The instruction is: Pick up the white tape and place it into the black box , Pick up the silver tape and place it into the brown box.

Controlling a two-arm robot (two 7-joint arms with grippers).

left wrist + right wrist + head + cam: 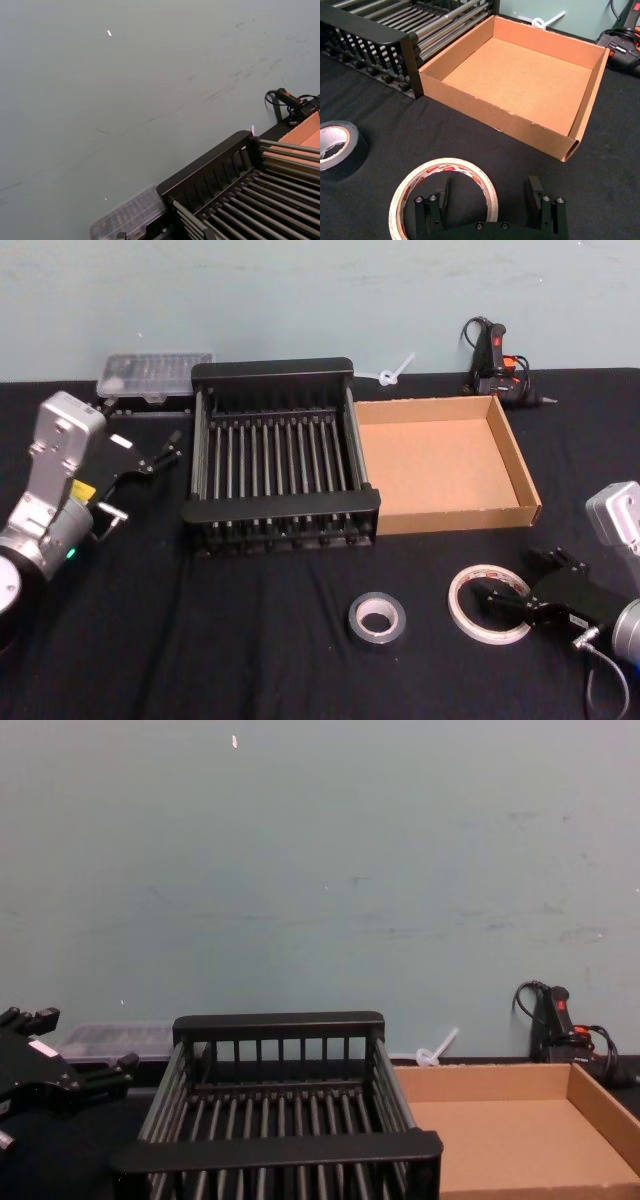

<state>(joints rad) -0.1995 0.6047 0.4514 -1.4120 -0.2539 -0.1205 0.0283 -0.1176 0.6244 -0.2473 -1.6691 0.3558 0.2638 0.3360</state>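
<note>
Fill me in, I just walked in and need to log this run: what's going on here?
A two-armed robot is sorting tape rolls into boxes. Its right gripper, open, sits low at the white roll of tape on the black cloth, one finger inside the ring, not yet lifted. The grey-silver roll of tape lies untouched nearby. The black slatted plastic crate and the shallow brown cardboard box hold nothing. The left gripper is open beside the crate.
</note>
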